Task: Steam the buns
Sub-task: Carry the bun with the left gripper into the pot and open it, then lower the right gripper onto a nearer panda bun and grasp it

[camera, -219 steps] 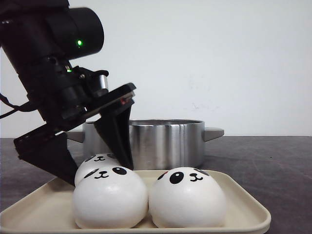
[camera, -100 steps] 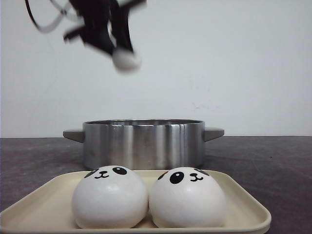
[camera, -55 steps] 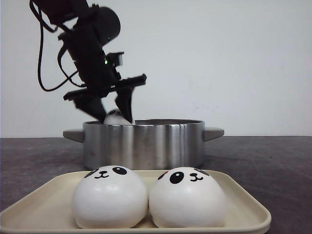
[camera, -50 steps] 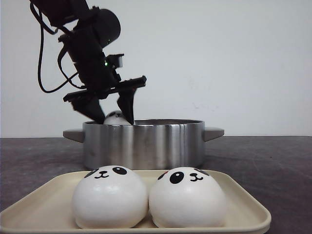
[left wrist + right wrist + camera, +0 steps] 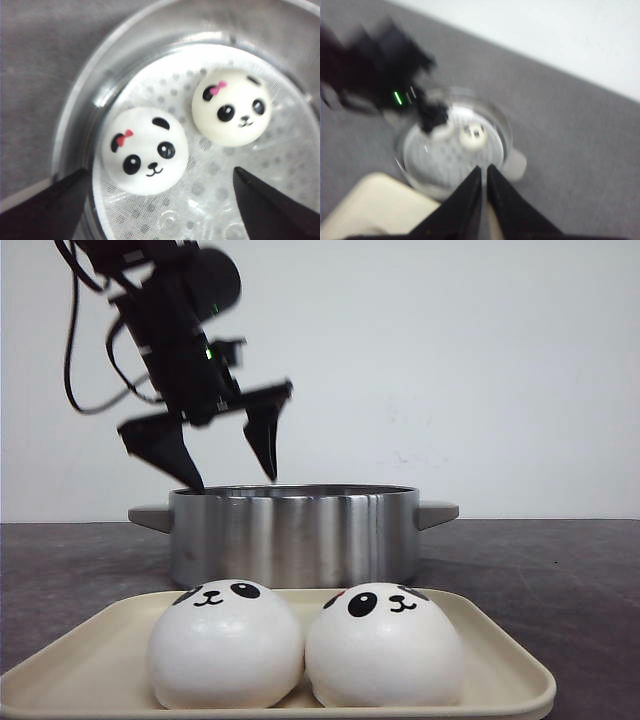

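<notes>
Front view: the left end effector (image 5: 230, 455) hangs just above the left part of the steel pot (image 5: 295, 533), jaws spread wide and empty. 2 buns sit side by side on the cream tray (image 5: 505, 665), the left tray bun (image 5: 226, 645) and the right tray bun (image 5: 385, 644). Both lie below this end effector and on the camera side of the pot, so the next pick calls, in my judgement, for a pull back over the rim and a drop toward the tray. The left tray bun is the closer of the 2 to it.

Left wrist view: 2 bow-marked buns rest on the perforated steamer plate (image 5: 280, 165) inside the pot. The nearer bun (image 5: 145, 151) lies straight beneath, between the spread fingers (image 5: 47, 212) but untouched; the farther bun (image 5: 232, 114) sits just beyond it, apart. Being domes, they offer no long axis to line up with.

Right wrist view (blurred): the right end effector (image 5: 484, 185) shows its jaws pressed together with nothing between them, aimed down toward the pot with a tray corner to one side. How near it stands to the tray buns I cannot tell, so which arm is closer stays unsettled.
</notes>
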Robot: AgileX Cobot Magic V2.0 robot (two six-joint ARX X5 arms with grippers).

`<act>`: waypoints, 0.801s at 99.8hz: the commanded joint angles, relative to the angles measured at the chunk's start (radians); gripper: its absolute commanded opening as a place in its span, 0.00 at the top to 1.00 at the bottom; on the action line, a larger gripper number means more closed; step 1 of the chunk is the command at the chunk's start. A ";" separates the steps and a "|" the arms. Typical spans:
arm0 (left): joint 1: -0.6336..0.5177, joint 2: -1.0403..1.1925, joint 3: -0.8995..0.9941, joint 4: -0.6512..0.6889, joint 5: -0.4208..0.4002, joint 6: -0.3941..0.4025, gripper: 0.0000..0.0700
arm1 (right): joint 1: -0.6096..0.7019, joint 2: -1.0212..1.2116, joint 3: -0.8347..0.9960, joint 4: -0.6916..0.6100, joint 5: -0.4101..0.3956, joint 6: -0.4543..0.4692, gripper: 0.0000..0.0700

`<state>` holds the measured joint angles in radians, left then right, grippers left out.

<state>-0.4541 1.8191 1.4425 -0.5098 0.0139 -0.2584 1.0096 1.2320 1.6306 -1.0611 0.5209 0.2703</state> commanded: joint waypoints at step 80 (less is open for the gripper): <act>-0.071 -0.784 0.023 -0.193 0.019 0.015 0.21 | -0.032 0.160 -0.594 0.299 -0.563 0.374 0.30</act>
<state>-0.5140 1.0485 1.4452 -0.7071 0.0299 -0.2535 0.9668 1.3529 1.0191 -0.7658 -0.0319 0.6312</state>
